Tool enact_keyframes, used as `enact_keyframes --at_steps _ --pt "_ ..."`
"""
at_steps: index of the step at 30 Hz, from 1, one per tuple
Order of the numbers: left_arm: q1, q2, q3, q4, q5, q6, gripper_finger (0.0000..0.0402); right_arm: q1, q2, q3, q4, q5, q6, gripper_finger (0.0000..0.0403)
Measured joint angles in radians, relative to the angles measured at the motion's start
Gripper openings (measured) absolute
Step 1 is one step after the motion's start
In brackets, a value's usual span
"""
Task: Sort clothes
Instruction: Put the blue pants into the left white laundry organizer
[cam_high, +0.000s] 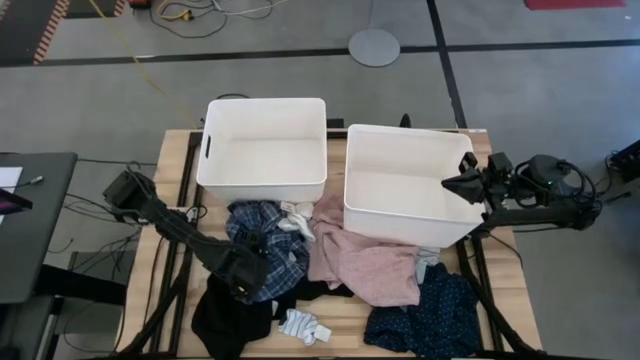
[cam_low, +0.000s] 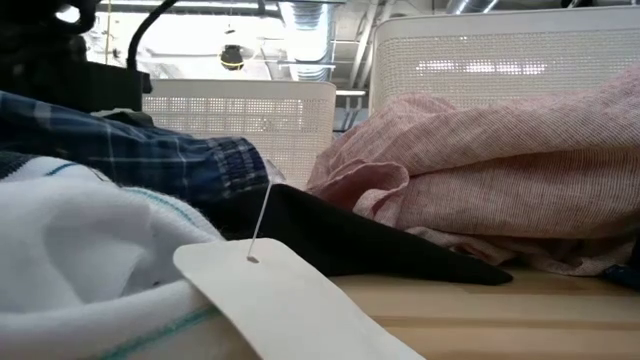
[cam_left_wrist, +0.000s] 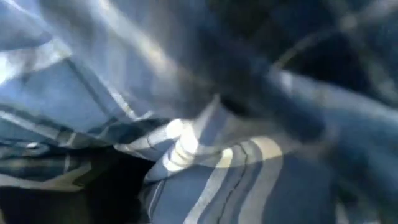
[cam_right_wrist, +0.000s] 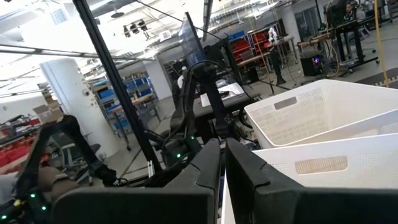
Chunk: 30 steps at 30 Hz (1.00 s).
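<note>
The clothes lie in a heap on the near half of the wooden table. The blue-white plaid shirt (cam_high: 280, 240) is at the left, with the black top (cam_high: 222, 320) nearer the front. The pink top (cam_high: 365, 262) is in the middle, the navy dotted piece (cam_high: 432, 315) at the right, and a white-grey sock (cam_high: 303, 325) at the front. My left gripper (cam_high: 247, 272) is down on the plaid shirt (cam_left_wrist: 205, 174), which fills the left wrist view and hides its fingers. My right gripper (cam_right_wrist: 222, 146) is shut and empty, level above the right bin's right rim (cam_high: 462, 183).
Two white plastic bins stand at the table's far side, the left bin (cam_high: 262, 104) and the right bin (cam_high: 352, 190), whose near wall rests against the pink top. In the low view a white paper tag (cam_low: 290, 300) lies in front of the black top (cam_low: 340, 235).
</note>
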<state>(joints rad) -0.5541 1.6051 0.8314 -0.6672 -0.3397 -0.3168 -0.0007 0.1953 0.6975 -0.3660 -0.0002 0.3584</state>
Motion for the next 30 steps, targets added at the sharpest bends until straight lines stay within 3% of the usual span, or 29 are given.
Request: enact_keyframes --at_steps 5,10,17,30 --pt "0.0 0.003 -0.006 0.04 0.006 0.008 0.031 0.0 0.0 0.0 0.0 0.0 0.0 0.0045" --pt "-0.012 -0.041 0.007 0.037 -0.002 0.055 0.0192 0.0 0.0 0.0 0.0 0.0 0.0 0.0045" --pt "-0.031 -0.226 0.01 0.022 0.0 0.066 0.0027 0.0 0.0 0.0 0.0 0.0 0.0 0.0045" --pt "-0.089 -0.642 0.011 0.087 -0.076 0.069 0.0008 0.0 0.0 0.0 0.0 0.0 0.0 0.0045"
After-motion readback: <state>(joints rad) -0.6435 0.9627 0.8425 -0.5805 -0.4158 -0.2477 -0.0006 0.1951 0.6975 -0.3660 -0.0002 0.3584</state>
